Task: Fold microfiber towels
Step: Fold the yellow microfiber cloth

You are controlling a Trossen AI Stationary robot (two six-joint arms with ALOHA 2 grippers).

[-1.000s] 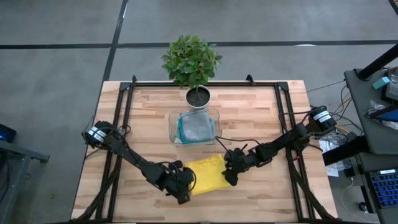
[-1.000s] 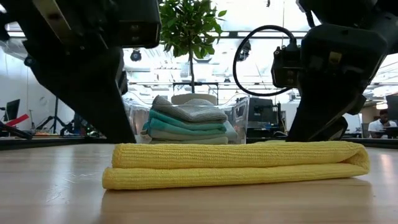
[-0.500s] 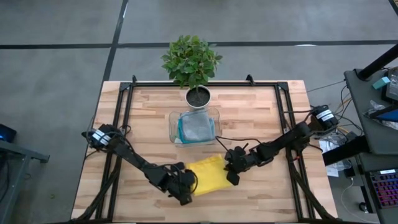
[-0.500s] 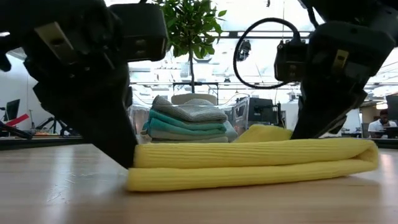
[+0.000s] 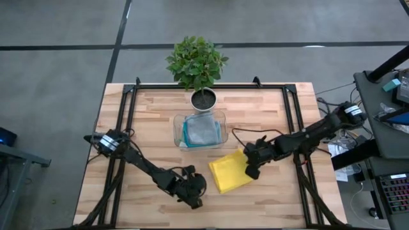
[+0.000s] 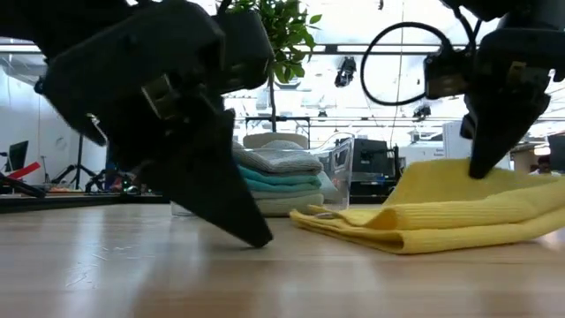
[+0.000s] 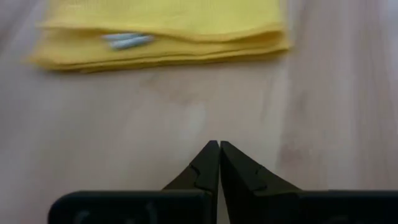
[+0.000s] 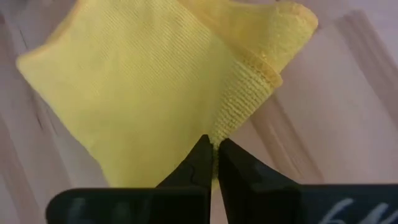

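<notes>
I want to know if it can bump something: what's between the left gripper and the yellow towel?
Nothing but bare table. The left wrist view shows plain wood from the shut left gripper up to the yellow towel.

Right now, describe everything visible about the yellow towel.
The yellow towel is a soft, ribbed microfiber cloth with a stitched hem, folded into layers and lying skewed on the wooden table, in front of the clear tray. A small white tag shows on one side. The right gripper is shut on its right edge, pinching the hem and lifting that side slightly off the wood. The left gripper, shut, sits apart from it on bare wood.
</notes>
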